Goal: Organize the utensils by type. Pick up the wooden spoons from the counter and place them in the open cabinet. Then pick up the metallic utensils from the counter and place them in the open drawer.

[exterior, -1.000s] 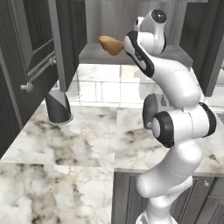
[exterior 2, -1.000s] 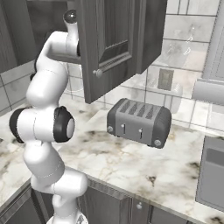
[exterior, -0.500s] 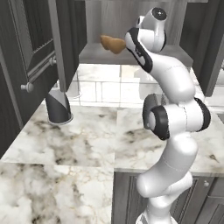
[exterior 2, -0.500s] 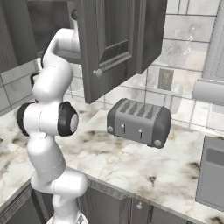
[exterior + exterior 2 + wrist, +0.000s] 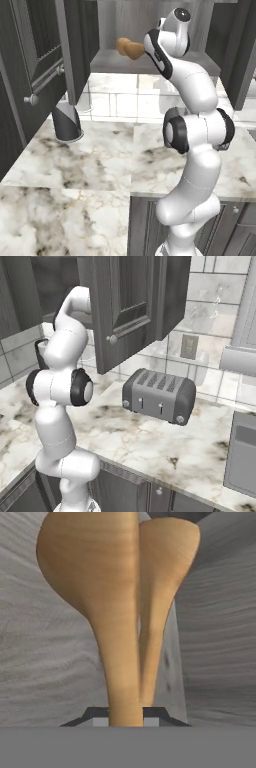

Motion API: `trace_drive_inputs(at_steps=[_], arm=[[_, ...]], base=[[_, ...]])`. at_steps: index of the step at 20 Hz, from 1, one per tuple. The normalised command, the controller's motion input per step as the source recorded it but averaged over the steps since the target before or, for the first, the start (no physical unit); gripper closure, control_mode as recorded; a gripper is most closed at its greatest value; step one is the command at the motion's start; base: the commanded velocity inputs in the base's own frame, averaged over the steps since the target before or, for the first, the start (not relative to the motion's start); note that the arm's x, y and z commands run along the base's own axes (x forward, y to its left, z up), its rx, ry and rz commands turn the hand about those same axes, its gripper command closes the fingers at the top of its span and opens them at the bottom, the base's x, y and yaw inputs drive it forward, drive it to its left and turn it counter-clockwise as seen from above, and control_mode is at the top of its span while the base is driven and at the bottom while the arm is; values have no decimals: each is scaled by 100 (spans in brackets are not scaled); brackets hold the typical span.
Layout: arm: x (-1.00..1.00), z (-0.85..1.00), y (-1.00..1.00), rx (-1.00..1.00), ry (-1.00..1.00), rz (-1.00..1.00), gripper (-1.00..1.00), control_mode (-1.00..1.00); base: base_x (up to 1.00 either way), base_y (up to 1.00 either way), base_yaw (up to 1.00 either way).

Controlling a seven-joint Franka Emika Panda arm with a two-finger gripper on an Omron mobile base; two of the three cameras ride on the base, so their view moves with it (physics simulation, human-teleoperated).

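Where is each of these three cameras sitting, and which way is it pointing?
Left base view: behind the arm's left, looking forward at the cabinet and counter; the white arm rises at right, wooden spoon at its end.
Right base view: behind its right, facing the toaster; arm at left.
Hand view: on the hand, looking along the spoon into the cabinet; jaws at bottom.
Both base views share arm, counter and cabinet.

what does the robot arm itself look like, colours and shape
A glossy white arm of rounded, tube-like segments, with dark grey to black bands and round caps at the joints. No cables are visible. The pincer has small dark finger tips.
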Motion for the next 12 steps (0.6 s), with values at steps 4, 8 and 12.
trace_drive_inputs(at_steps=[4, 8, 12], arm=[[13, -60, -12, 0, -10, 0, 100, -100], [0, -61, -4, 0, -10, 0, 100, -100], [0, -57, 0, 0, -1, 0, 100, -100]], base=[[0, 0, 0], [0, 0, 0], [0, 0, 0]])
